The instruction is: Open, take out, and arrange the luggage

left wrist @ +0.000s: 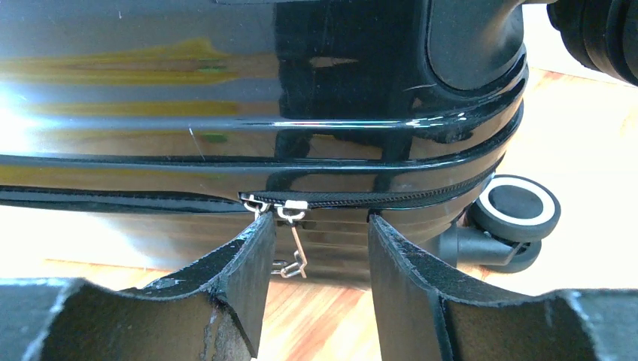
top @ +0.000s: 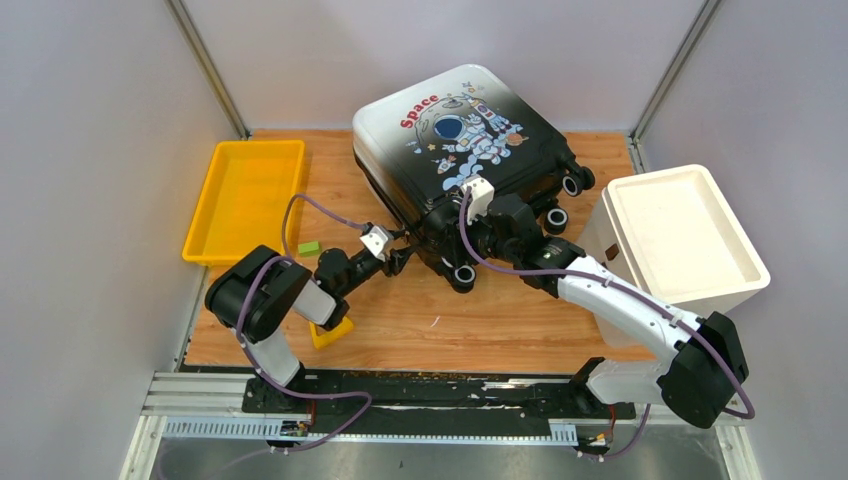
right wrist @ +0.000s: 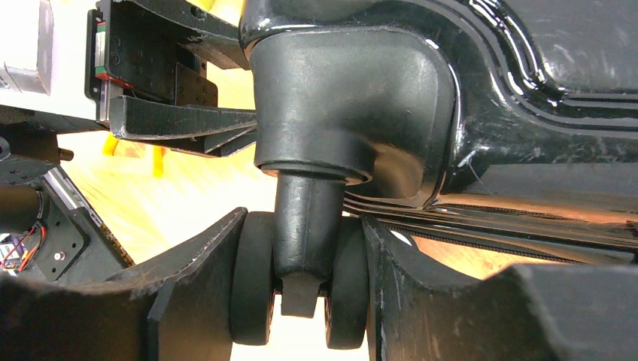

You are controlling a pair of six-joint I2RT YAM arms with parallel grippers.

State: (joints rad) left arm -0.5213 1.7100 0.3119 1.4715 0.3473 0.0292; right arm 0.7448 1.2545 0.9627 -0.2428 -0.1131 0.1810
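Note:
The luggage (top: 455, 135) lies flat on the wooden table (top: 450, 325), astronaut print up, zipped shut. In the left wrist view its black side wall (left wrist: 226, 98) fills the frame. A silver zipper pull (left wrist: 295, 244) hangs from the zip seam. My left gripper (left wrist: 316, 222) is open at that seam, the pull hanging between the fingers close to the left finger (left wrist: 248, 256). My right gripper (right wrist: 303, 226) is shut on a black twin wheel (right wrist: 252, 278) at the suitcase's near corner. From above, the left gripper (top: 403, 258) and right gripper (top: 462, 240) meet at the near edge.
A yellow tray (top: 245, 195) sits at the left of the table and a white bin (top: 685, 235) at the right. A small green block (top: 308, 246) lies near the tray. A yellow piece (top: 332, 332) shows under the left arm. Other wheels (top: 555, 218) stick out on the right.

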